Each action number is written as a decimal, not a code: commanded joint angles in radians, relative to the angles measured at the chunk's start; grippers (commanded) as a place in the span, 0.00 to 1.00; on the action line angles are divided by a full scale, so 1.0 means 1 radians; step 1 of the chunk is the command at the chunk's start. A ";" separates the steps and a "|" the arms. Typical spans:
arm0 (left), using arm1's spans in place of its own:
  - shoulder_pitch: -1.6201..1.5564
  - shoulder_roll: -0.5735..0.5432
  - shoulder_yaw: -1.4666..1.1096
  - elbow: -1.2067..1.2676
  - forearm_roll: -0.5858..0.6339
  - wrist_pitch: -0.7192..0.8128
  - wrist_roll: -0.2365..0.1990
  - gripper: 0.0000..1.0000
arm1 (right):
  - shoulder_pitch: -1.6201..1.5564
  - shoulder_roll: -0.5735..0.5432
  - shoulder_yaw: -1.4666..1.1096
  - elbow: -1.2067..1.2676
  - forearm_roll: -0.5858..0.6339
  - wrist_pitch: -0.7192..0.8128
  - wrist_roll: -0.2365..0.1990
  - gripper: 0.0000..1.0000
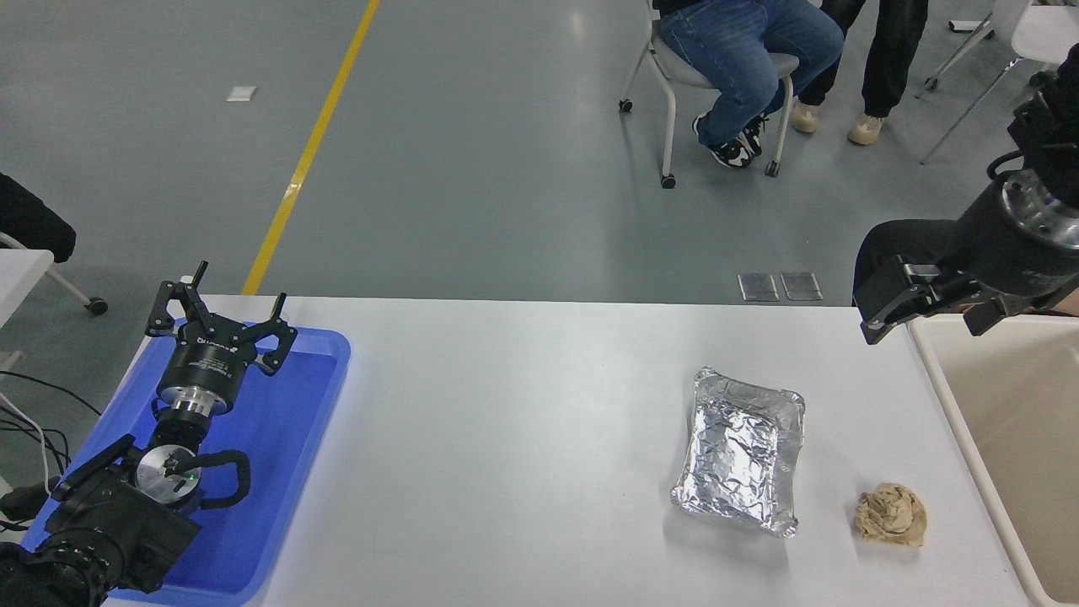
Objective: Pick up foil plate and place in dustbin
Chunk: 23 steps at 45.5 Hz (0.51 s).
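The foil plate point(742, 451) is a shiny, crinkled silver tray lying flat on the white table, right of centre. The dustbin point(952, 405) is a large beige tub at the right edge, only partly in view. My right gripper point(926, 327) comes in from the right edge and hangs open and empty above the dustbin's far left corner, well behind and to the right of the foil plate. My left gripper point(219, 305) is parked open over the blue tray at the lower left.
A crumpled brown paper ball point(891, 514) lies between the foil plate and the dustbin. A flat blue tray point(295, 472) sits at the table's left end. A person sits on a chair point(674, 76) beyond the table, another stands beside.
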 commanded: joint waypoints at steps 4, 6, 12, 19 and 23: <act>0.000 0.001 0.001 0.000 0.000 0.000 0.003 1.00 | 0.001 0.000 0.006 0.000 0.000 -0.002 0.000 1.00; 0.000 0.001 0.001 0.000 0.000 0.000 0.003 1.00 | 0.001 0.000 0.008 0.000 0.001 -0.002 0.001 1.00; 0.000 0.000 0.001 -0.003 0.000 0.000 0.002 1.00 | 0.001 0.008 0.014 0.000 0.001 -0.002 0.000 1.00; 0.000 0.000 0.001 -0.003 0.000 0.000 0.002 1.00 | -0.011 0.032 0.034 -0.008 0.008 -0.007 0.001 1.00; 0.000 0.000 0.001 0.000 0.000 0.000 0.002 1.00 | -0.016 0.038 0.042 -0.010 0.014 -0.016 0.001 1.00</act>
